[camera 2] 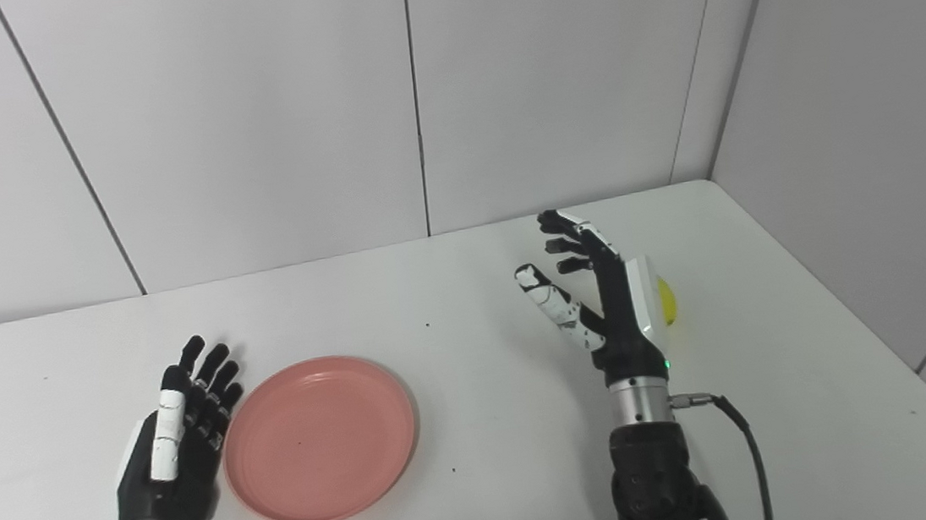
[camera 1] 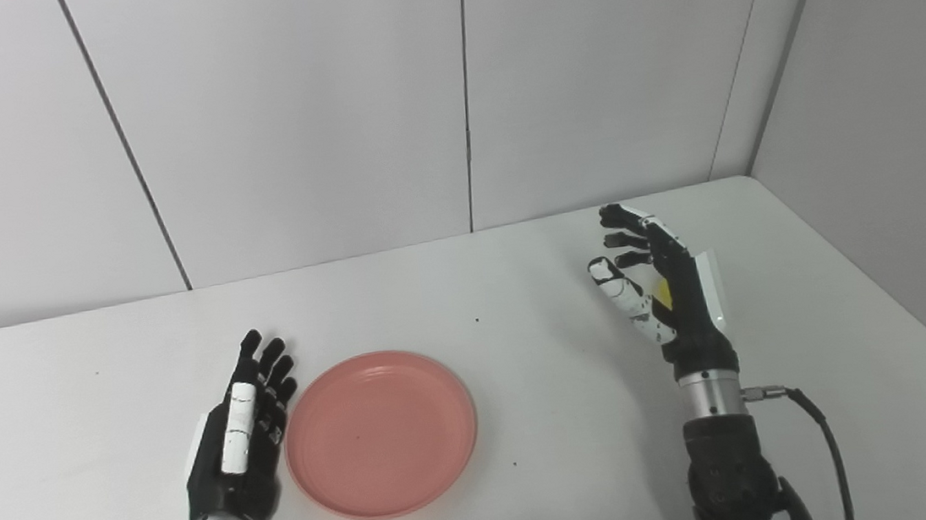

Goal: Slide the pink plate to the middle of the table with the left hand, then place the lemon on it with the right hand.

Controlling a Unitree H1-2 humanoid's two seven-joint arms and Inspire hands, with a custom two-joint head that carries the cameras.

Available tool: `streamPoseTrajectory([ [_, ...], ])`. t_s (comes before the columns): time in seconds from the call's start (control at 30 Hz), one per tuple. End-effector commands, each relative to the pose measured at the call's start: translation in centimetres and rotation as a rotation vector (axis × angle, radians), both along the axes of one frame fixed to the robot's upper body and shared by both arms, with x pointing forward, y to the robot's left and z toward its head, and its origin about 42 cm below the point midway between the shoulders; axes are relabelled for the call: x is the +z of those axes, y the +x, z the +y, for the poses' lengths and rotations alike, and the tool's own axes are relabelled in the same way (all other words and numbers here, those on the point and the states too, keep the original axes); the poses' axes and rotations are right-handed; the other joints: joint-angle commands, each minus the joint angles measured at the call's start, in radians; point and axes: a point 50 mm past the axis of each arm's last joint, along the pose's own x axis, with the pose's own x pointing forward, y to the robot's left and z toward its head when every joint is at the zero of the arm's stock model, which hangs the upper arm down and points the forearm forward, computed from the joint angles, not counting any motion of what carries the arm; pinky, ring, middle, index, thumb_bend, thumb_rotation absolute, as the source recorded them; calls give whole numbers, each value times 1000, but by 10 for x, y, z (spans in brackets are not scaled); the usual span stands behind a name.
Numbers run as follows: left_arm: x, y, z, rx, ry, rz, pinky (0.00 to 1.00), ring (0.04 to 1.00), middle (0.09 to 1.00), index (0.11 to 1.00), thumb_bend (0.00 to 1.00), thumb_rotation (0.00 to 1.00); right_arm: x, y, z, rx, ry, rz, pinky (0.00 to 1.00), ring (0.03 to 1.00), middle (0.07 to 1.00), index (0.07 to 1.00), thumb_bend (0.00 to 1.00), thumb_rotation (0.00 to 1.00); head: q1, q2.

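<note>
Two open hands over a white table, the pink plate by the left one and the lemon behind the right.

The white table (camera 1: 518,306) met grey wall panels (camera 1: 288,115) at its far edge. The pink plate (camera 1: 380,433) lay empty on the left half of the table, its left rim just beside the left hand (camera 1: 242,434), which stood on its edge, thumb up, with fingers (camera 1: 269,368) straight, slightly spread and holding nothing; I could not tell whether they touched the rim. The right hand (camera 2: 603,306) stood upright on the right half, fingers (camera 2: 567,241) spread wide and thumb apart, grasping nothing. The lemon (camera 2: 667,300) sat behind that hand's back, on the side away from the palm and fingers, mostly hidden, only a yellow sliver showing.
</note>
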Motion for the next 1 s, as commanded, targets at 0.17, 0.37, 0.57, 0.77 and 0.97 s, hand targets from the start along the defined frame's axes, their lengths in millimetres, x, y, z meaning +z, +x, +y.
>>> streamPoseTrajectory([
  [0.17,-20,-7,6,10,26,97,1000,971,965,1000,797,771,44,22,-22,-77,-247,-39,633,711,731,699,805,870,-1,2],
  [0.37,-20,-8,6,4,33,95,1000,974,966,1000,792,787,56,28,-38,-132,-413,-31,577,668,701,687,847,877,0,2],
  [0.57,-21,-8,5,4,32,96,1000,975,964,1000,802,781,59,30,-51,-160,-554,-20,576,643,695,695,850,871,0,2],
  [0.77,-21,-8,5,7,26,101,1000,976,964,1000,814,770,58,31,-63,-191,-623,-1,590,659,700,696,841,842,8,4],
  [0.97,-20,-10,3,-3,21,94,1000,975,968,1000,805,773,57,32,-72,-215,-661,25,627,681,708,695,833,838,8,5],
])
